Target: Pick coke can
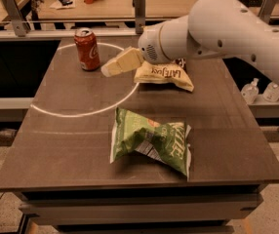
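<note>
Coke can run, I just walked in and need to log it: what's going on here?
The robot's arm is stretched over the table from the right, and its gripper hangs just right of the coke can, not touching it. The can stands upright at the table's far left, not yet picked. A yellow chip bag lies beneath the arm, and a green chip bag lies nearer the front edge.

The coke can (87, 48) stands back left on the table (81, 145) — end effector (108, 70) just right of it.
</note>
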Tool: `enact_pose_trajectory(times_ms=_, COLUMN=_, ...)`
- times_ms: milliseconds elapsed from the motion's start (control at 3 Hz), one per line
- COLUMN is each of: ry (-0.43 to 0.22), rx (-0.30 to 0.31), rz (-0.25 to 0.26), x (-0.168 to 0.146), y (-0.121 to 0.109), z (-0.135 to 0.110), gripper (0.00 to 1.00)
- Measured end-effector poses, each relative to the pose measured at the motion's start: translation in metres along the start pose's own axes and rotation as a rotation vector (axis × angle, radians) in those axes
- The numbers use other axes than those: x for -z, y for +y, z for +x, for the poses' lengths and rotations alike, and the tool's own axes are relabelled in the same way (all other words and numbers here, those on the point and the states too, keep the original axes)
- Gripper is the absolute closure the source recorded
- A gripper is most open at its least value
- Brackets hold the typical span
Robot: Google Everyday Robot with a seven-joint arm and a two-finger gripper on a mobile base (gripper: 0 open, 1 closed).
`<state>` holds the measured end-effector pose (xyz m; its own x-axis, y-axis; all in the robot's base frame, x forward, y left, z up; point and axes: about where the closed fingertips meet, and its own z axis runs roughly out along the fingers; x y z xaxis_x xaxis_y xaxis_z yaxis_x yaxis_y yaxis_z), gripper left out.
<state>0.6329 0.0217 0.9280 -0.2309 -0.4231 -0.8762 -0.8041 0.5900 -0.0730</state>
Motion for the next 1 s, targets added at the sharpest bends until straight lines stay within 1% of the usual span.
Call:
enact_pose_trajectory(times_ms=333, ry=-0.035, rx=0.014, rz=-0.031, x=-0.039, y=0.004, z=-0.007, gripper=0.0)
enact_pose_trajectory(times_ms=667, ry=-0.058, rx=0.028, rz=-0.042, x=-0.076, y=0.005, z=-0.012, gripper=0.0)
enact_pose_trajectory(times_ms=1000, ry=-0.064, rx=0.041, rz=-0.044, x=-0.108, y=0.003, z=-0.017, gripper=0.0)
